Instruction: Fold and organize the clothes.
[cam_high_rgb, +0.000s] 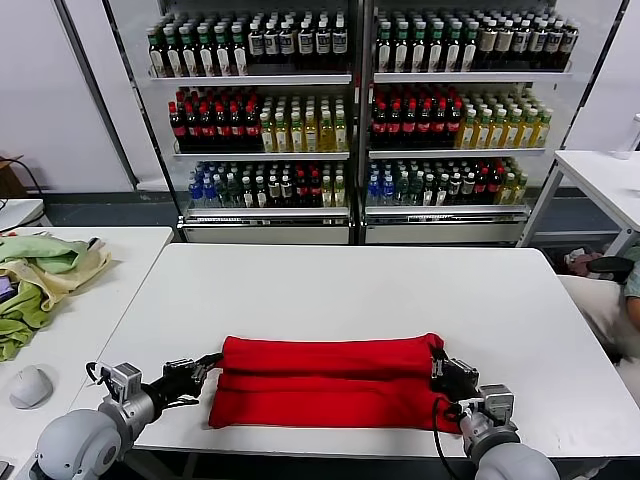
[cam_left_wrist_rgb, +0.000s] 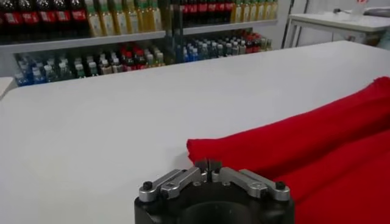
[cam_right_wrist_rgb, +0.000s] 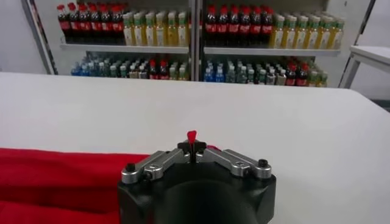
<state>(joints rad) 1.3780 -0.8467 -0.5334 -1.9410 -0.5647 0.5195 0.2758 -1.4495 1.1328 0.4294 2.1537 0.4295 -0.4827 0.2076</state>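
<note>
The red T-shirt (cam_high_rgb: 330, 383) lies folded into a long band across the near part of the white table (cam_high_rgb: 380, 290). My left gripper (cam_high_rgb: 207, 367) is at the band's left end. Its fingers are shut, with the tips at the cloth's edge (cam_left_wrist_rgb: 292, 152). My right gripper (cam_high_rgb: 452, 377) is at the band's right end, shut on a pinch of red cloth. A small red tip (cam_right_wrist_rgb: 191, 136) pokes up between its fingers. The rest of the shirt (cam_right_wrist_rgb: 55, 182) stretches away beside it. Both grippers are a little above the table. No print shows on the shirt.
A side table (cam_high_rgb: 90, 300) at the left holds pale green and yellow cloths (cam_high_rgb: 40, 275) and a grey mouse (cam_high_rgb: 30, 385). Shelves of bottles (cam_high_rgb: 350, 110) stand behind the table. Another white table (cam_high_rgb: 605, 175) is at the far right.
</note>
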